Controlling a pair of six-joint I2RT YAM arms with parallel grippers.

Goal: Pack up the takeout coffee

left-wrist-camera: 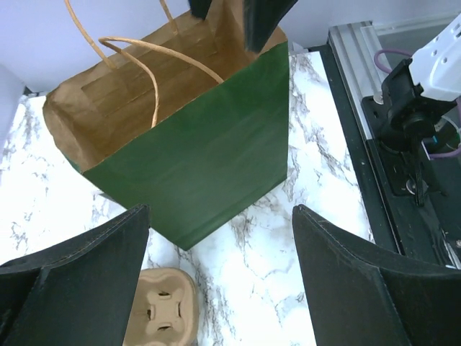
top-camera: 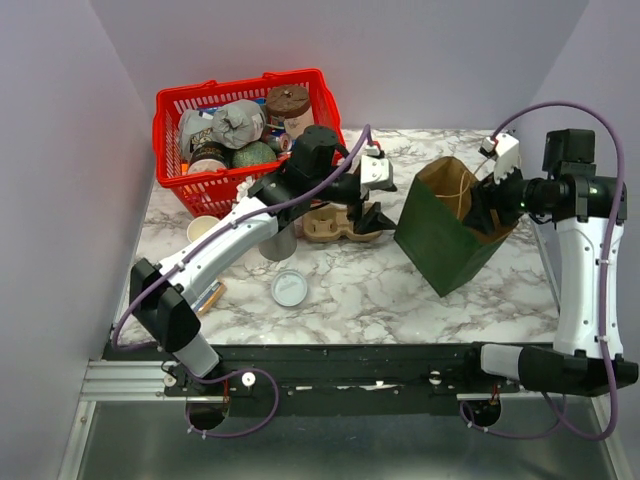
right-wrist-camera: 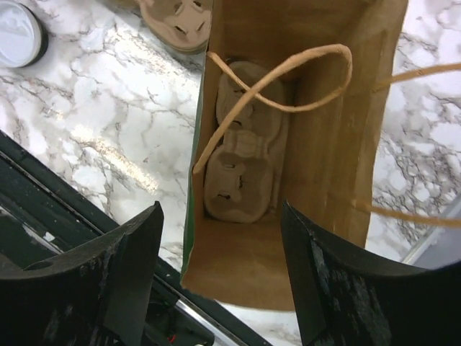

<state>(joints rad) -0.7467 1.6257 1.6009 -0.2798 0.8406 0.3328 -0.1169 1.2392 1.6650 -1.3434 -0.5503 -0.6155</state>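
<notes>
The takeout coffee (top-camera: 280, 243) shows only as a grey cup body standing under my left forearm, which hides its top. My left gripper (top-camera: 374, 214) (left-wrist-camera: 221, 213) is open and empty. It hangs over the marble between a cardboard cup carrier (top-camera: 335, 226) (left-wrist-camera: 162, 310) and the green paper bag (top-camera: 445, 235) (left-wrist-camera: 209, 166). My right gripper (top-camera: 490, 207) (right-wrist-camera: 221, 209) is open above the bag's mouth (right-wrist-camera: 317, 144), holding nothing. A second cup carrier (right-wrist-camera: 241, 158) lies on the bag's bottom.
A loose white lid (top-camera: 289, 288) (right-wrist-camera: 18, 32) lies near the front. An open paper cup (top-camera: 203, 228) stands left of my left arm. A red basket (top-camera: 175, 180) of groceries sits at the back left. The bag's twine handles (right-wrist-camera: 288, 68) cross its opening.
</notes>
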